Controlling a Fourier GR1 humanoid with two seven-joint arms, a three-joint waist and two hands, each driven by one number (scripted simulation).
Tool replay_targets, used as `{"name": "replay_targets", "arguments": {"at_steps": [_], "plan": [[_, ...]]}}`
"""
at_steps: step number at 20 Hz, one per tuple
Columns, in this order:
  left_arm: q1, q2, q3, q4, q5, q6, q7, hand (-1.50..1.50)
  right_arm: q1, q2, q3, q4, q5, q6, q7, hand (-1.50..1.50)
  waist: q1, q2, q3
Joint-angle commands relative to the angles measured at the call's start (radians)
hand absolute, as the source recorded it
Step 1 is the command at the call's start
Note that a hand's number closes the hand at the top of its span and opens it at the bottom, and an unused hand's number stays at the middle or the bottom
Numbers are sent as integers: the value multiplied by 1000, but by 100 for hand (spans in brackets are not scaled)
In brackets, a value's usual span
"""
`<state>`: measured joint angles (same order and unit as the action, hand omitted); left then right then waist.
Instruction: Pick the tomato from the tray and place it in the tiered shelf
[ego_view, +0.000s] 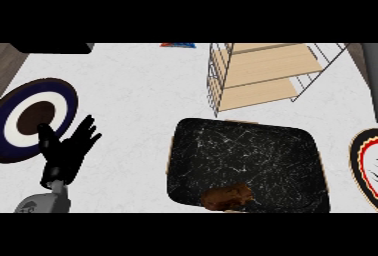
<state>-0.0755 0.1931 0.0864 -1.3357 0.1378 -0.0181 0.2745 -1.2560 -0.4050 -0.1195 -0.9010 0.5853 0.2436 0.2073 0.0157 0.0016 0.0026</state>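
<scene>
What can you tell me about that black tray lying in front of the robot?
The tray is a rounded square, black with thin white veins like marble, and a pale edge peeks out along its left and top sides. It lies flat on the white counter, right of centre, just in front of the wire shelf. A brownish-red lump, apparently the tomato, sits at its near edge. No hand touches the tray; the left hand rests open well to its left.

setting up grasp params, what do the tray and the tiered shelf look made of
The tray looks like black marble or stone, smooth, judging by white veins; possibly only a print. The tiered shelf: thin metal-looking wire frame, pale matte boards that look like wood.
</scene>
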Motion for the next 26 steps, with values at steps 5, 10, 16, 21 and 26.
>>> {"name": "replay_targets", "arguments": {"at_steps": [5,10,16,21,26], "plan": [[10,-11,-8,44,-25,-7,-27,0,-64,-26,-15,169,30,-31,-108,150,4,5,-3],[18,-33,-19,-15,-25,23,18,0,-59,18,-97,143,-26,-101,-10,150,1,2,-2],[27,-11,0,-22,-13,-1,10,0,-89,0,-215,170,-141,-95,15,-150,-1,1,-3],[36,-38,-17,-41,-23,23,36,0,-107,15,-296,173,-242,-107,40,-150,-2,1,-3],[56,-11,5,-38,-5,-16,1,0,-146,-36,-403,215,-308,-201,48,-150,8,5,-3]]}}
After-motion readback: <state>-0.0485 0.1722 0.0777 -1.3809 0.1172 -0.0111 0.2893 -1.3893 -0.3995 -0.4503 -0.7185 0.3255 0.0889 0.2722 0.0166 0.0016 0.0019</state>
